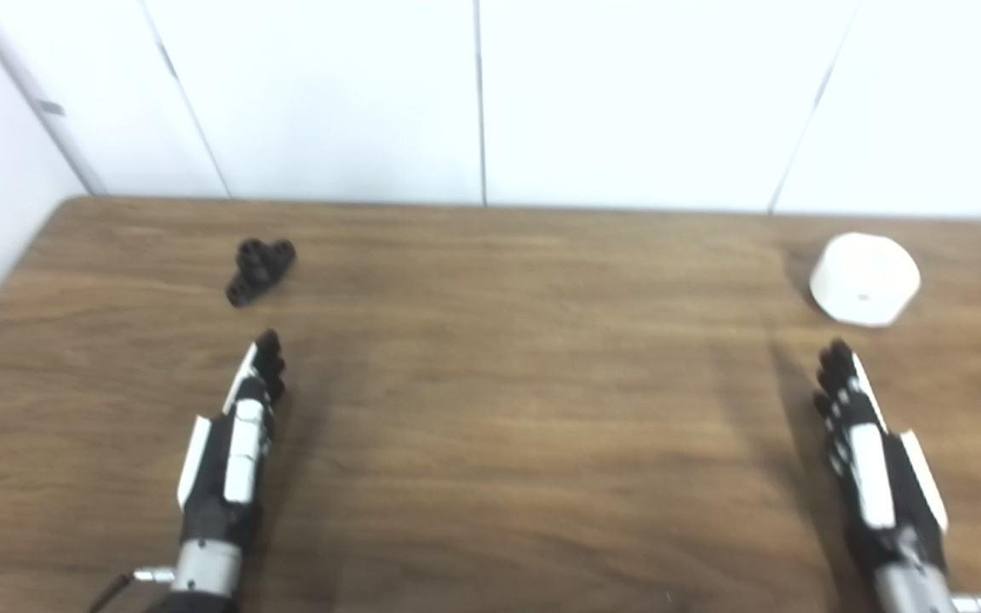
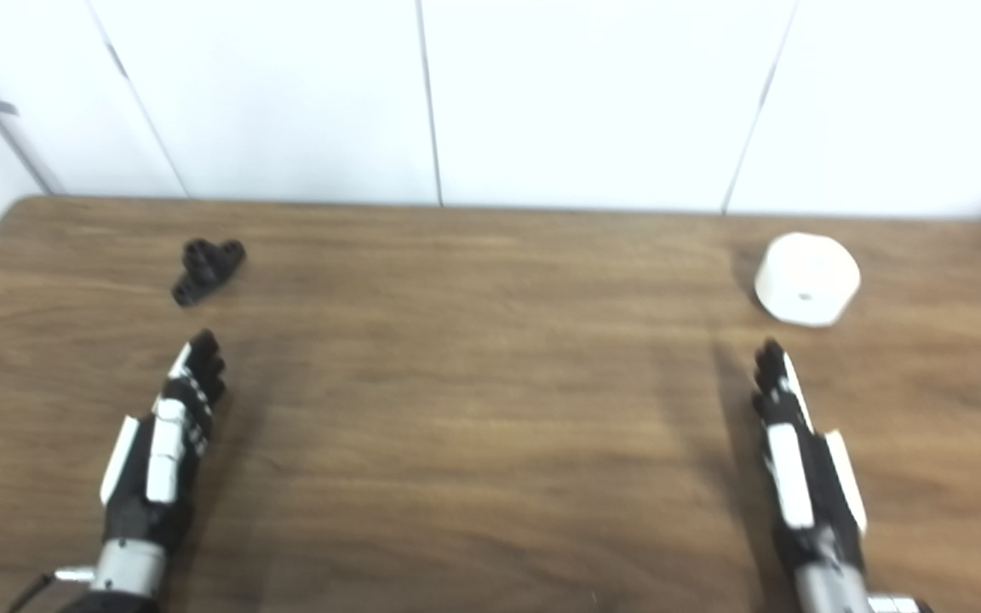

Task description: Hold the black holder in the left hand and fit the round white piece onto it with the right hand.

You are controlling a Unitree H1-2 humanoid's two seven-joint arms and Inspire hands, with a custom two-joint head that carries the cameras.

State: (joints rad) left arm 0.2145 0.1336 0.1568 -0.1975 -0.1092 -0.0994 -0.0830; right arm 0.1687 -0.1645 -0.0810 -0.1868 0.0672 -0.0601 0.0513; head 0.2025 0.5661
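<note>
Fingers straight and empty on both our left hand (image 1: 235,434) and right hand (image 1: 869,451), we aim at black holder (image 1: 259,269) near the table's (image 1: 490,409) far-left corner and round white piece (image 1: 865,278) far-right, ready to reach.

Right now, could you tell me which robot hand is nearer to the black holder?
Left. The left robot hand sits just in front of the black holder, not touching it. The right robot hand is far across the table, below the round white piece.

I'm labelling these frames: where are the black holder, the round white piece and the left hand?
black holder (image 1: 259,269), left eye view, its middle.
round white piece (image 1: 864,278), left eye view, its top face.
left hand (image 2: 169,434), right eye view, its back.
</note>
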